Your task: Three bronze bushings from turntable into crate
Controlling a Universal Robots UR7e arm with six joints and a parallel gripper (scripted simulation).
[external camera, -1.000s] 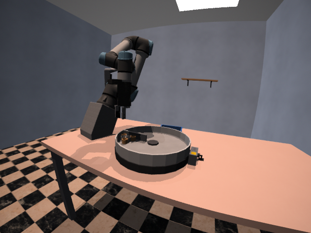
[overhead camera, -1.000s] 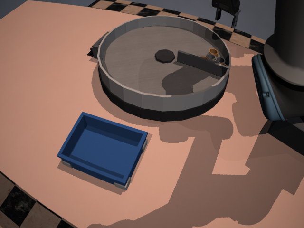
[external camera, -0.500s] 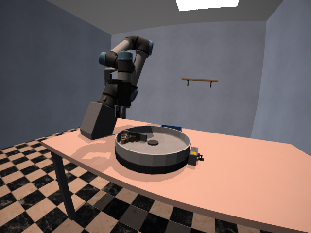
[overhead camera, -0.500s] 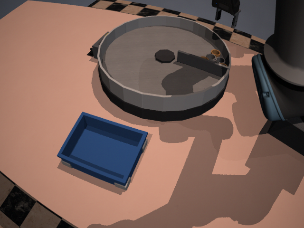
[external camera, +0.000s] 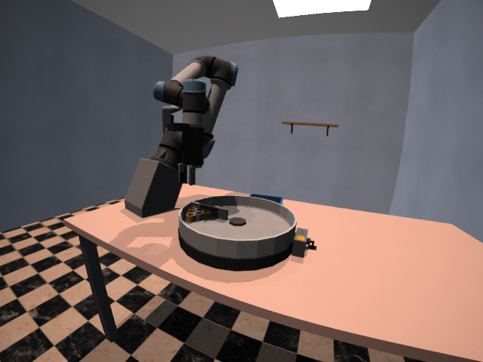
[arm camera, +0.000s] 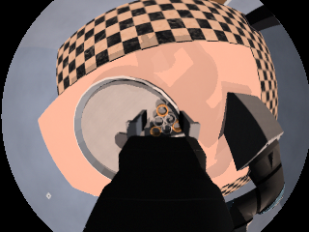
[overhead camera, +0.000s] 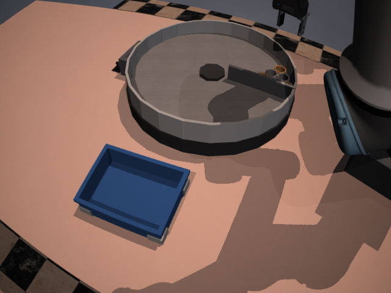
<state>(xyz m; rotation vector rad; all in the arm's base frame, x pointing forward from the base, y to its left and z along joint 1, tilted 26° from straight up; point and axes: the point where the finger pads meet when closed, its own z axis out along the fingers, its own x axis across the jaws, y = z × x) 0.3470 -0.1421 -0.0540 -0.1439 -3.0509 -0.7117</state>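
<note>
The grey turntable point(overhead camera: 176, 121) point(external camera: 234, 243) point(arm camera: 83, 123) stands on the table. A small cluster of bushings sits at its right edge behind a dark divider wall point(overhead camera: 252, 80). One bronze bushing point(overhead camera: 280, 71) point(external camera: 190, 216) stands upright at the back. Two grey bushings point(overhead camera: 270, 73) point(overhead camera: 283, 77) stand beside it. Other bronze ones point(overhead camera: 262, 74) point(external camera: 205, 213) are partly hidden by the wall. The blue crate point(overhead camera: 95, 176) point(external camera: 269, 197) is empty. My gripper point(overhead camera: 291, 27) point(external camera: 188, 179) point(arm camera: 162, 116) is open and empty, well above the cluster.
A dark octagonal hub point(overhead camera: 211, 71) point(external camera: 237, 221) sits at the turntable's centre. A small drive box point(external camera: 301, 241) is fixed to the turntable's side. The robot's base point(overhead camera: 366, 79) point(external camera: 150, 188) stands right next to the turntable.
</note>
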